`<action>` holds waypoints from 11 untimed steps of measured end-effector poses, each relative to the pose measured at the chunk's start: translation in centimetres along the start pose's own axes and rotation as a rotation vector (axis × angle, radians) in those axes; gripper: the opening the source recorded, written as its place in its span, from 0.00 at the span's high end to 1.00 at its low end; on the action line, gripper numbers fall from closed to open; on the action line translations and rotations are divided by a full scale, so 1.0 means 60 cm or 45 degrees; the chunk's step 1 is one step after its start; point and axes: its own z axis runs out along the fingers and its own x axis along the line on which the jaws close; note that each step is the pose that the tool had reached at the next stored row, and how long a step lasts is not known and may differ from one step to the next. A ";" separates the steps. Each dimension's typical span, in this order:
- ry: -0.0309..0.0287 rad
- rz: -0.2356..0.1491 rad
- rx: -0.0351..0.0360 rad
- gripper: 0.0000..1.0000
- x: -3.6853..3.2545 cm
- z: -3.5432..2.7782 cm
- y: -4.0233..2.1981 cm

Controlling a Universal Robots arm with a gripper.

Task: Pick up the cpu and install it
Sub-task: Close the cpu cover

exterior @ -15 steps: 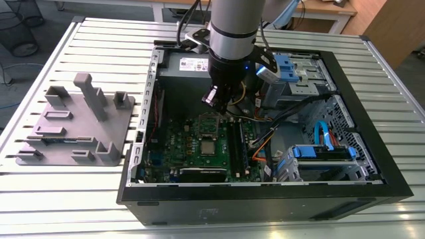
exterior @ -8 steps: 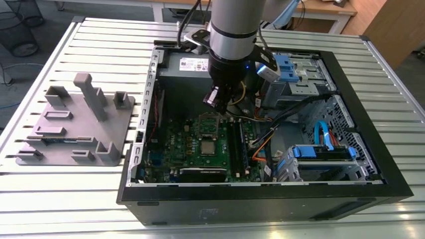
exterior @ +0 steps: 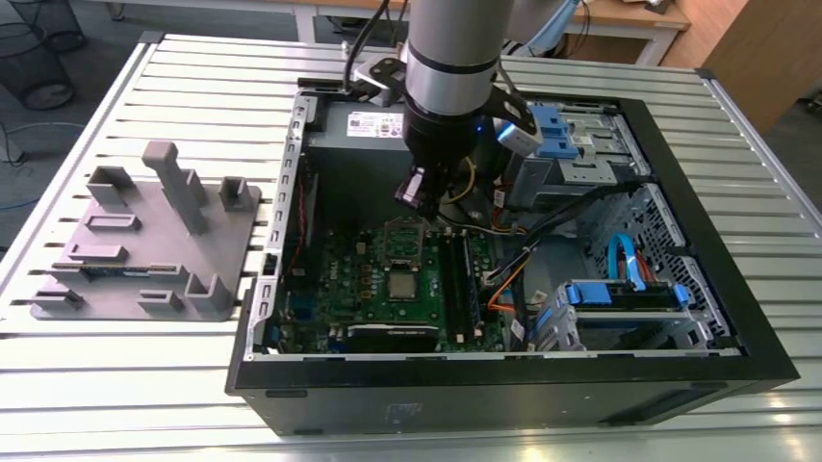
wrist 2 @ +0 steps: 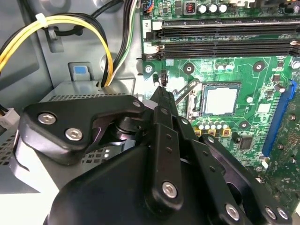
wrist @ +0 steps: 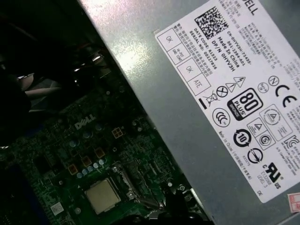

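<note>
cpu (wrist 2: 220, 100) in socket (wrist 2: 193, 107), jaws apparently near, not touching

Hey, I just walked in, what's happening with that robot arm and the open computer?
A single robot arm is reaching into an open computer case that lies on a slatted table. Its end effector is shut with nothing in it and hovers over the motherboard, just beside the socket. The cpu already lies in that socket. A gray fixture sits outside the case, on the exterior view's left.
</note>
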 end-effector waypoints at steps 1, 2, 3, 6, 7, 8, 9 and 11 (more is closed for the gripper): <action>0.0000 -0.003 -0.0001 0.89 0.000 -0.001 0.000; -0.0002 -0.006 -0.0002 0.89 0.000 -0.001 0.000; -0.0005 -0.009 -0.0002 0.89 0.000 -0.002 0.000; -0.0003 -0.017 -0.0003 0.89 0.001 -0.002 -0.001; -0.0002 -0.020 -0.0005 0.89 0.001 -0.002 -0.001; -0.0004 -0.023 -0.0005 0.89 0.002 -0.002 -0.001; -0.0004 -0.025 -0.0008 0.89 0.002 -0.002 -0.002; 0.0003 -0.028 -0.0019 0.89 0.002 -0.002 -0.003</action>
